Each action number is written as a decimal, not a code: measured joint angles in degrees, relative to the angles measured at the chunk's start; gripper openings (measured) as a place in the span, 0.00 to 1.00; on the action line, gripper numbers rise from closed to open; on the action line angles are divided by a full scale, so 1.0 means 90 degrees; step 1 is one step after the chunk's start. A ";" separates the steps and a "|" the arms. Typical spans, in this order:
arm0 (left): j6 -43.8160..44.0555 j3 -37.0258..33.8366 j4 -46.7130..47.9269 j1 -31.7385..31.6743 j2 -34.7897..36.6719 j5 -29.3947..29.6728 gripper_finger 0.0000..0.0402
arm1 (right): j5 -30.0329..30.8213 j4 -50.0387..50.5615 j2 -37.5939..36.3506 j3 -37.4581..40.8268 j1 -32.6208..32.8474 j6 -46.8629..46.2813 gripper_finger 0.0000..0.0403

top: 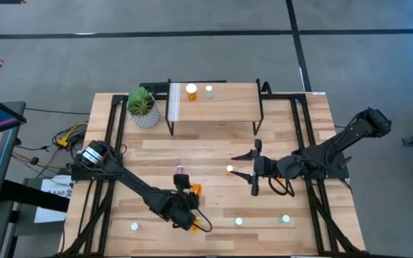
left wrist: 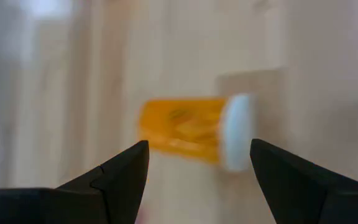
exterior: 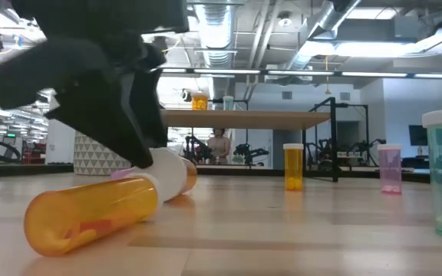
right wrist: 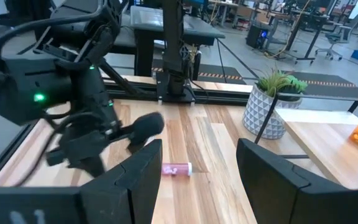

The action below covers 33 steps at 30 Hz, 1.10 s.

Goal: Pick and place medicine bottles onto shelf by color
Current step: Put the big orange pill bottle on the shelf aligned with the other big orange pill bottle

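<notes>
Only two medicine bottles (top: 191,90) are standing on the shelf (top: 228,107) while the rest are scattered on the worktop (top: 214,154) in front of it, the left gripper (left wrist: 194,168) hovering with fingers spread over a toppled orange bottle (left wrist: 194,129) and the right gripper (right wrist: 197,168) waiting nearby with fingers spread.

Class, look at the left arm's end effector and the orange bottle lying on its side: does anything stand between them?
Nothing visible does. The left end effector is open, and the orange bottle lies on its side on the table just ahead of the fingers, with only bare wood between.
</notes>
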<state>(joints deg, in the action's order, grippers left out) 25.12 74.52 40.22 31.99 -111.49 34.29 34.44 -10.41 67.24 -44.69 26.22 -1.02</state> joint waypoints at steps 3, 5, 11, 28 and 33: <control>0.0631 -0.0001 0.0584 0.0006 0.0050 0.0339 0.67 | 0.0000 -0.0002 0.0000 0.0000 0.0000 0.0000 0.57; 0.1107 -0.0002 0.0909 0.0019 0.0097 0.0528 0.67 | 0.0000 -0.0001 0.0000 0.0000 0.0000 0.0000 0.57; 0.2052 -0.0002 0.1224 0.0120 0.0238 0.0681 0.67 | 0.0000 -0.0010 0.0000 0.0000 0.0000 -0.0002 0.57; 0.4614 -0.0624 0.0052 0.1248 0.0259 0.2154 0.67 | 0.0004 -0.0080 0.0000 0.0000 -0.0002 -0.0046 0.57; 0.4225 -0.1227 -0.1394 0.1101 0.0258 0.1713 0.67 | 0.0005 -0.0085 0.0000 0.0000 -0.0002 -0.0049 0.57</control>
<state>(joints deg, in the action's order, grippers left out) 63.14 63.48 27.68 41.90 -109.16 49.70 34.48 -11.18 67.24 -44.69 26.20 -1.45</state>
